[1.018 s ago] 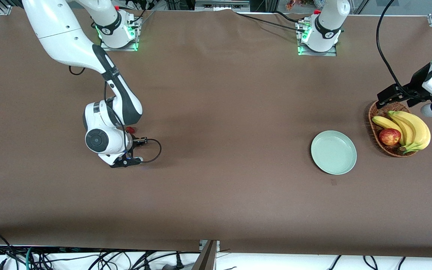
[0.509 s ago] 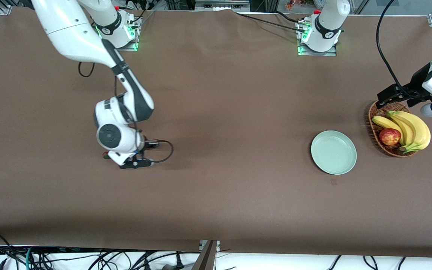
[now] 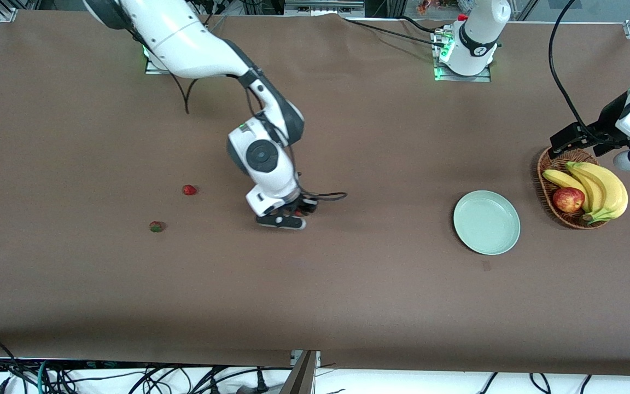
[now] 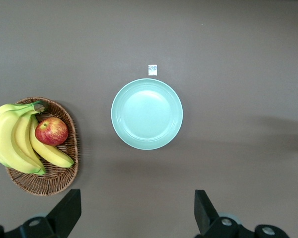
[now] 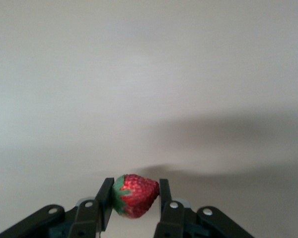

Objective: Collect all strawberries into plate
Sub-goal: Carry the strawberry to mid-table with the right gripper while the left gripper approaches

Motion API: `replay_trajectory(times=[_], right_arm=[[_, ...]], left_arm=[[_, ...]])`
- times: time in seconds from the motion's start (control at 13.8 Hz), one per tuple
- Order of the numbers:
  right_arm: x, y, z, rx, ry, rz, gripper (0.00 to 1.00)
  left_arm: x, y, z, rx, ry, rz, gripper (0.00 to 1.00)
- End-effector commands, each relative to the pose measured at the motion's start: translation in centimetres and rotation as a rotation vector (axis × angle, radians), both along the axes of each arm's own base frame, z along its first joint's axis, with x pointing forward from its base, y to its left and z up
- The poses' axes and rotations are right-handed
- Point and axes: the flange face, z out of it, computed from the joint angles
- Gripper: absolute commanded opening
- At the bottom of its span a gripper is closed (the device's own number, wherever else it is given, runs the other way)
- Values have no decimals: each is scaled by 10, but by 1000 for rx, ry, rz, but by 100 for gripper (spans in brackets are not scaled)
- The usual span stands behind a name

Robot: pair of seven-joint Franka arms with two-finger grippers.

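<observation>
My right gripper (image 3: 292, 213) hangs over the middle of the table, shut on a red strawberry (image 5: 135, 195) with a green cap that sits between its black fingers (image 5: 106, 201). Two more strawberries lie on the brown cloth toward the right arm's end, one (image 3: 189, 190) farther from the front camera and one (image 3: 156, 226) nearer. The pale mint-green plate (image 3: 486, 222) stands bare toward the left arm's end and also shows in the left wrist view (image 4: 147, 114). High over the basket's edge waits my left gripper (image 4: 136, 218), open with nothing between its fingers.
A brown wicker basket (image 3: 544, 180) beside the plate holds bananas (image 3: 602, 189) and a red apple (image 3: 568, 199). A small tag (image 3: 486, 266) lies on the cloth near the plate, nearer the front camera.
The right arm has swung from the two strawberries toward the table's middle, carrying one strawberry. The two berries it had covered now show. The left arm has not moved.
</observation>
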Motion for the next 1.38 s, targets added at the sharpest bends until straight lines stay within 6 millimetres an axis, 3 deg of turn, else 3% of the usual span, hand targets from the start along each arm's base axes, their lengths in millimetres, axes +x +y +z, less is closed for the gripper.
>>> replay_trajectory(times=[0.0,0.29,0.44,0.51,0.58,0.65,0.8,0.87,0.95,1.16,1.31], right_arm=[[-15,56,-20,109,-50,-90,16],[-42,113,-28,199,-108,-50,16],[-51,127,-30,225,-103,-76,18],[-58,132,-28,239,-106,-80,33],[-61,135,-28,239,-110,-79,91],[-59,134,-25,235,-120,-72,100],[-41,122,-8,225,-140,-77,100],[-25,109,3,205,-132,-93,100],[-4,90,25,182,-129,-96,100],[43,20,58,0,-28,53,100],[62,-34,86,-84,48,51,100]], left_arm=[[3,1,6,-19,-5,7,100],[4,-6,3,-20,-2,-3,100],[8,-8,-5,-19,10,-9,100],[11,-11,-12,-17,21,-15,100],[15,-14,-21,-16,36,-20,100],[18,-18,-29,-16,50,-28,100],[22,-26,-40,-25,68,-42,100],[23,-26,-44,-28,76,-40,100],[28,-32,-62,-32,105,-48,100],[39,-77,-129,-38,228,-122,100],[40,-128,-172,-27,284,-199,100]])
